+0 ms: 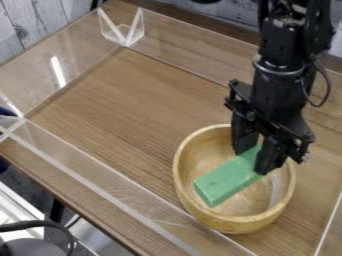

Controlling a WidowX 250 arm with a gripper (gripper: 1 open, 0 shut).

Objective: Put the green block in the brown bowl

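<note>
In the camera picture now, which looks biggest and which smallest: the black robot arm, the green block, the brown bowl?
1. Black robot arm
2. Brown bowl
3. Green block

Item one: green block (227, 182). Flat, elongated bar, plain bright green, straight edges. We see it aslant, lower end toward bowl's left side, upper end partly hidden from us. Lies over bowl's interior, within rim outline; whether it touches bowl floor, we cannot tell.

Item two: brown bowl (242, 220). Round, light brown, thick rim, far larger than block. We find it upright, opening upward, part of far rim hidden from our view. Interior pale brown, smooth-looking.
</note>
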